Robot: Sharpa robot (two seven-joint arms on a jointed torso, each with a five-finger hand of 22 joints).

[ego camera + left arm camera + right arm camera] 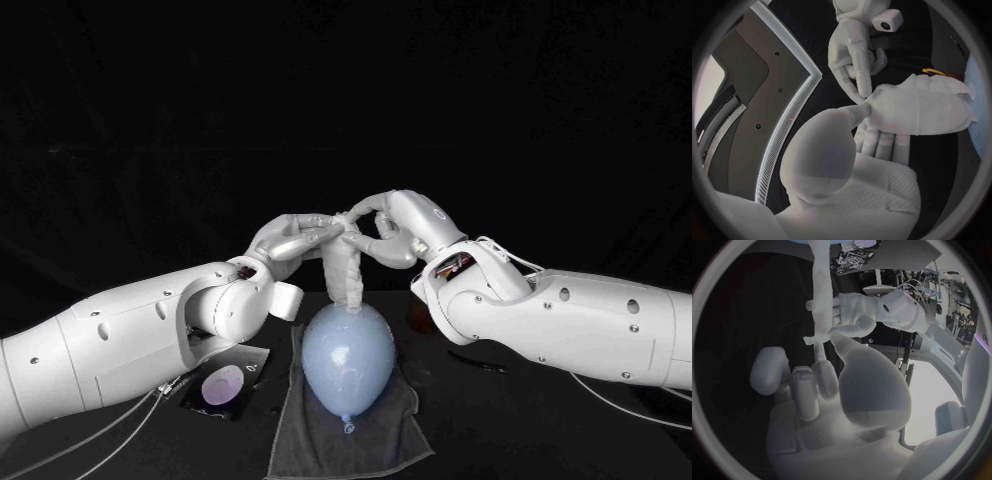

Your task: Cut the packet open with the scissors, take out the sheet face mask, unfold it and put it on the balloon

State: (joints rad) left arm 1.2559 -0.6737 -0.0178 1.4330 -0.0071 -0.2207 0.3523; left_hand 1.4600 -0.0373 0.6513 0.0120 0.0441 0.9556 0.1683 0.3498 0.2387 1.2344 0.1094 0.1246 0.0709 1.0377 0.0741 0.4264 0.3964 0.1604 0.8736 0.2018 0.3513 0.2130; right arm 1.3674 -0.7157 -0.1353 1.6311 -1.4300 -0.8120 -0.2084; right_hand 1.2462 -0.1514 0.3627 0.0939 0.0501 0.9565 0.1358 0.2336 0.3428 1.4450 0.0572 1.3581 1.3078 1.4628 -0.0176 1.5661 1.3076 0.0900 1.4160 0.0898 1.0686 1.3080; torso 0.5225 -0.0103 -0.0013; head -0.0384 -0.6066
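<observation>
Both hands meet above the balloon and hold the white sheet mask (346, 272) between them by its upper edge. It hangs down, still partly folded, with its lower end touching the top of the pale blue balloon (346, 360). My left hand (296, 238) pinches it from the left and my right hand (389, 225) from the right. In the left wrist view the mask (920, 110) spreads out past my left hand's thumb (845, 122), and a finger of the right hand (856, 55) touches its corner. In the right wrist view the mask (820, 295) is a narrow strip between my right hand (817, 390) and the left hand (857, 315).
The balloon lies on a grey towel (310, 445) at the table's front. The opened packet (221, 385) lies on the table left of the towel, under my left arm. A dark slim thing (476, 360) lies right of the balloon, near my right arm.
</observation>
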